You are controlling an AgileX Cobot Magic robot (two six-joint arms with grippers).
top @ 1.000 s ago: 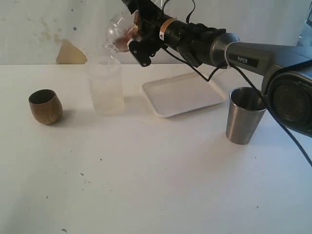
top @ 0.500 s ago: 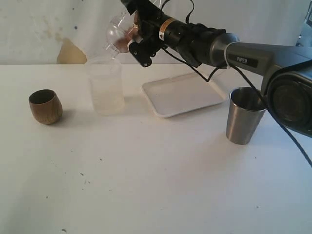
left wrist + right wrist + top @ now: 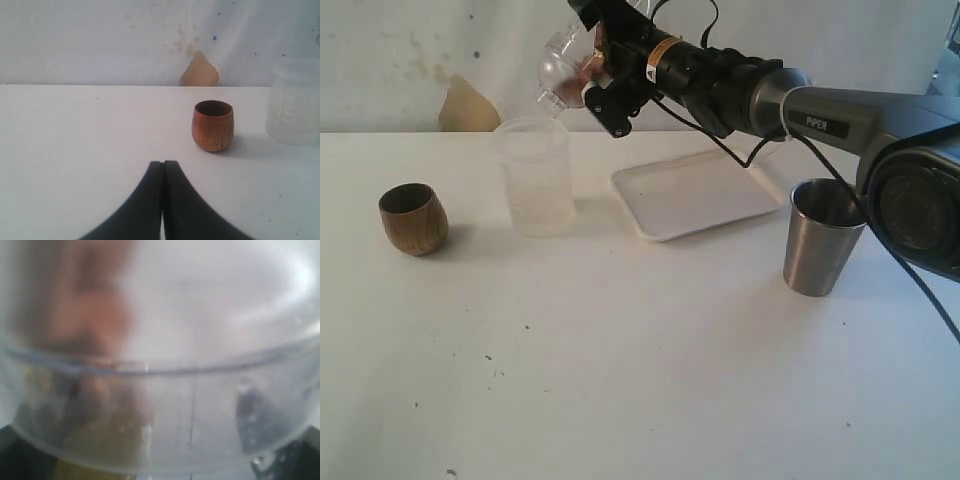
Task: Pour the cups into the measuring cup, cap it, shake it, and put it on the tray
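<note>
Exterior view: right jaws clamp a clear plastic vessel (image 3: 558,68) aloft; left jaws, wrist view, pressed together, empty

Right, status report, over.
Left gripper shut, empty, facing wooden cup, apart. Right gripper holds clear vessel tilted above frosted cup. Tray, steel tumbler untouched; nothing blocking.

Right wrist view: a clear plastic item (image 3: 165,390) fills the frame, out of focus. Cup or cap cannot be determined. The brown shapes seen through it are unidentifiable.

Left wrist view: the translucent cup (image 3: 295,105), toward the desk's far edge, is cut by the picture's edge, and its side markings are too faint to read. The left gripper (image 3: 162,165) is cut off below.

Exterior view: the contents of the wooden cup (image 3: 413,218), near the left edge, and of the steel tumbler (image 3: 820,237), near the right edge, are not discernible.
</note>
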